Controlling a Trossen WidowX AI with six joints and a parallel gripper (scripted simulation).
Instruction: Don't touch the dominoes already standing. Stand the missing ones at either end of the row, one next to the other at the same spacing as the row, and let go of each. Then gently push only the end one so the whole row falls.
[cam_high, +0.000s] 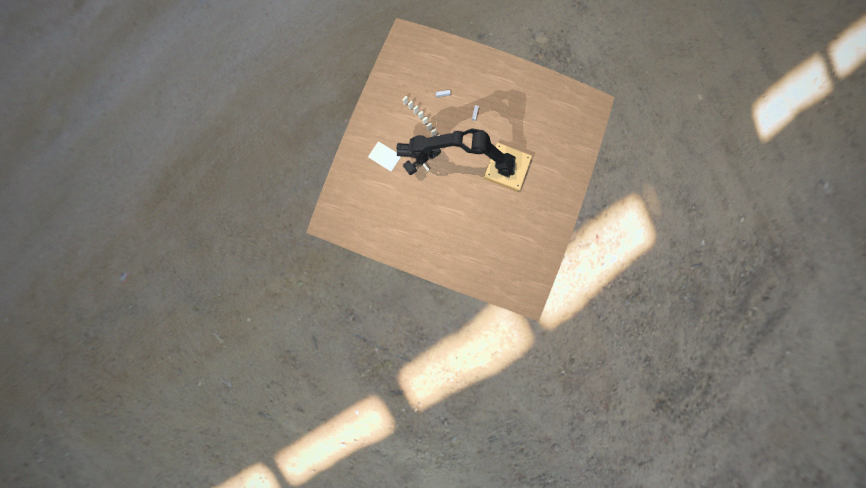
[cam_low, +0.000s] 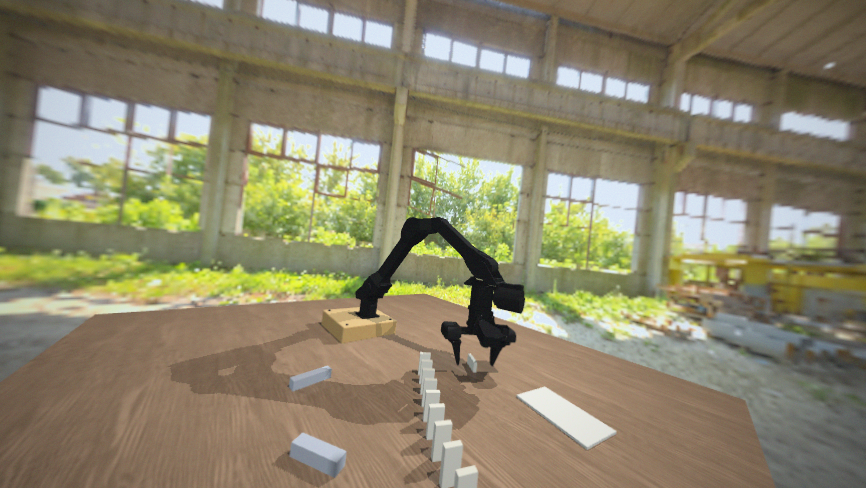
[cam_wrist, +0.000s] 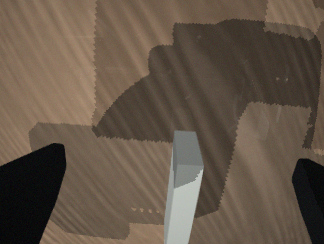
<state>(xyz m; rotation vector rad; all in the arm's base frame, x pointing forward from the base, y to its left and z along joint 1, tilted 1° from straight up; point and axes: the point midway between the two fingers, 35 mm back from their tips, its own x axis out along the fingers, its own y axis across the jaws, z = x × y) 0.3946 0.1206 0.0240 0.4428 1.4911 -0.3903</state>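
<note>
A row of several white dominoes (cam_high: 422, 114) (cam_low: 450, 463) stands upright on the table. A loose white domino (cam_low: 472, 362) (cam_wrist: 184, 200) lies apart from the row, to the right of its far end in the exterior view; it appears to rest on a long narrow side. My gripper (cam_low: 475, 364) (cam_wrist: 186, 165) is open and empty, pointing down just above the loose domino. In the wrist view the fingers stand wide on either side of the domino, with gaps on both sides. The arm partly covers the domino in the top view.
Two blue-grey blocks lie on the other side of the row, one (cam_high: 443, 93) (cam_low: 317, 453) near its middle and one (cam_high: 475, 112) (cam_low: 310, 378) toward the arm's base. A flat white plate (cam_high: 384, 156) (cam_low: 566, 417) lies beyond the gripper. The arm stands on a yellow base (cam_high: 518, 178) (cam_low: 357, 332).
</note>
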